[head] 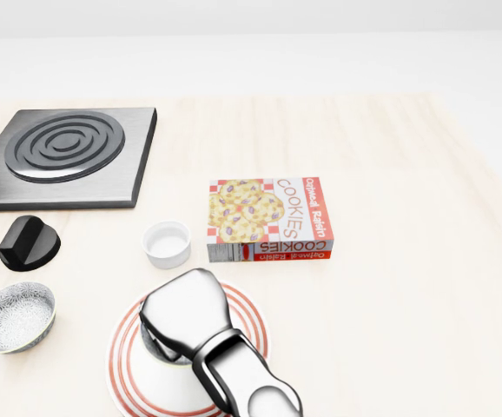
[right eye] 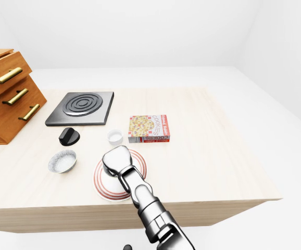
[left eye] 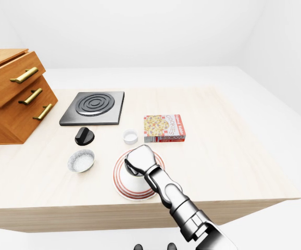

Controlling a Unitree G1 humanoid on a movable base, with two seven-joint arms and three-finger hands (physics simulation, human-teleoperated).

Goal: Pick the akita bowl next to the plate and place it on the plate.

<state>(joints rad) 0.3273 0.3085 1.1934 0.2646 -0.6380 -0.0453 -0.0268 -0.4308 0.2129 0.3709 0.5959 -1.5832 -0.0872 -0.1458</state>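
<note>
The right hand (head: 186,314) hangs over the plate (head: 125,382), fingers hidden beneath it, so its grip cannot be told. The akita bowl (head: 14,317) sits lower left, beside the plate — a sideways sweep could knock it away.

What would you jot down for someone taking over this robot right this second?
Right hand: over the red-striped plate, fingers hidden underneath; cannot tell whether it is open or holding anything.
Left hand: not in view.
Patterned bowl: upright on the table, left of the plate and apart from it.
Done: a grey bowl can be seen at the plate, partly hidden under the right hand.
Left: check what the right hand holds, then get the bowl onto the plate.
</note>
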